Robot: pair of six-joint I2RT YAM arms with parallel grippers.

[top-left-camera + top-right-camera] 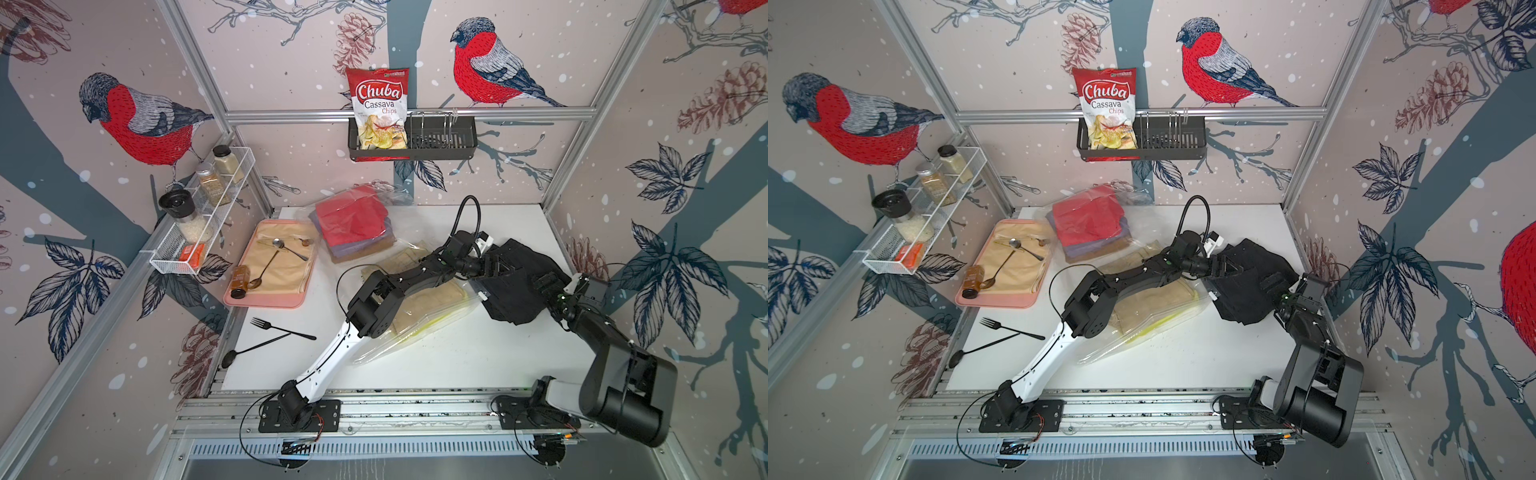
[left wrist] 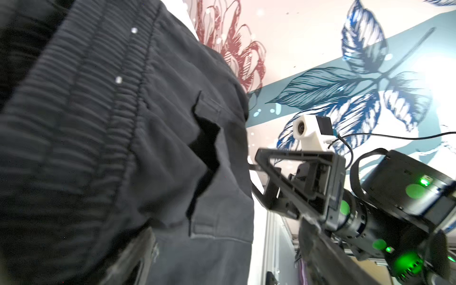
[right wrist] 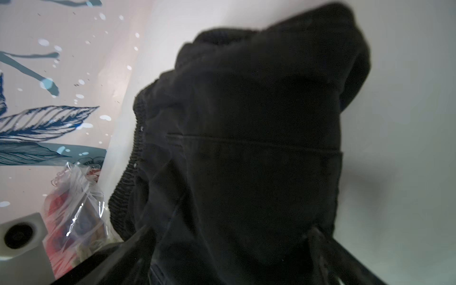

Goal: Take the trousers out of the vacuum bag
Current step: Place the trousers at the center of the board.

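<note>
One white tabletop (image 1: pixel 457 365) under everything. Clear vacuum bag (image 1: pixel 386 345) flat on it, tan trousers (image 1: pixel 432 299) inside. Black trousers (image 1: pixel 519 291) crumpled outside bag, at its right end. Left gripper (image 1: pixel 494 266) and right gripper (image 1: pixel 544 284) beyond bag's right end, each spread wide against black cloth.

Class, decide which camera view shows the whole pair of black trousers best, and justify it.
The top views: both show the black trousers as a whole heap. The left wrist view shows only waistband and pocket; the right wrist view, dark close-up cloth.
</note>
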